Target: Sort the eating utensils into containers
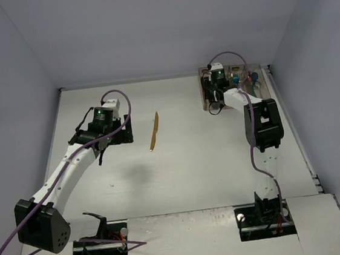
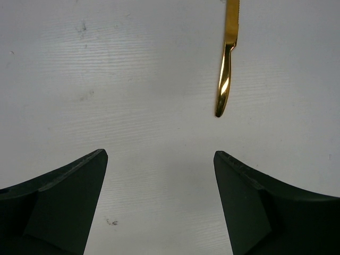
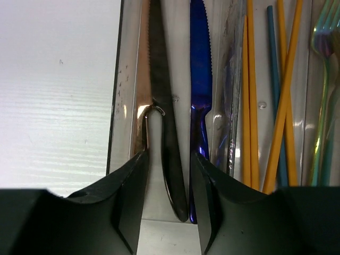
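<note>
My left fingers (image 2: 159, 159) are spread wide and empty above the bare surface (image 2: 79, 79). The gold knife (image 2: 228, 64) lies flat ahead of them and a little to the right. Its long axis runs almost straight away from me, handle end nearest, so my gap already sits crosswise to it. I judge I need to go forward and slightly right before lowering. My right fingers (image 3: 168, 159) are well apart from it, over the end compartment of the containers (image 3: 119, 106). They are parted narrowly around the handle of a black knife (image 3: 159, 64) lying lengthwise inside, not pinching it as far as I can see.
</note>
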Motion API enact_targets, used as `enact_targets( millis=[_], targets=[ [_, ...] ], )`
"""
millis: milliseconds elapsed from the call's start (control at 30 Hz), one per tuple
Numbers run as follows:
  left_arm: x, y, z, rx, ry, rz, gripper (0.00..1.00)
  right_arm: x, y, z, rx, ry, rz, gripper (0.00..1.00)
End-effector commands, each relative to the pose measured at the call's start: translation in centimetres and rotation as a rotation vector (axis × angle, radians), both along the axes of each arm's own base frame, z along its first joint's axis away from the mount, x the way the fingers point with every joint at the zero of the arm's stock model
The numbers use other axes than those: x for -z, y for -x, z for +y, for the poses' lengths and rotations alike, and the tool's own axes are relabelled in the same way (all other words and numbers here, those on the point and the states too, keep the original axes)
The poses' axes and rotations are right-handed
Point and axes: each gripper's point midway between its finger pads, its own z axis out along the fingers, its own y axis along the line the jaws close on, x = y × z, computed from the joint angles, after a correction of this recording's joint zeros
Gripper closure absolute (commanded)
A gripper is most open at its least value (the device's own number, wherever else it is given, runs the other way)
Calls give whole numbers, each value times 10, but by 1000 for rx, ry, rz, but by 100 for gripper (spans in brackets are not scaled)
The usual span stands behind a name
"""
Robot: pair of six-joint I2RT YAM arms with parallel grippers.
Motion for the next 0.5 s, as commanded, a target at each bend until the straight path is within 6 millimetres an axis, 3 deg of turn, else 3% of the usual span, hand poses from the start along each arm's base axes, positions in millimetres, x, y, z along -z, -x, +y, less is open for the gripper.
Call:
enact_targets(
  millis=[0,67,267,333,433,467],
  targets=[
    [-8,-14,-18,15,27,-17,21,-83,-12,1,-3,-26,-178,59],
    [-4,-18,-26,17,24,-4,21,-103,-4,1,-5,-35,-201,53],
    [5,-41,-54,25,29,37,21,-162,41,-5,19,-87,-275,47],
    [20,-51,-64,32,16,76,22,-187,61,-7,34,-126,-314,46],
    [31,-64,-74,23,11,105,24,-190,86,-9,48,-156,-315,44],
    [31,-70,-77,16,4,100,24,-183,95,-9,47,-161,-297,44]
  ],
)
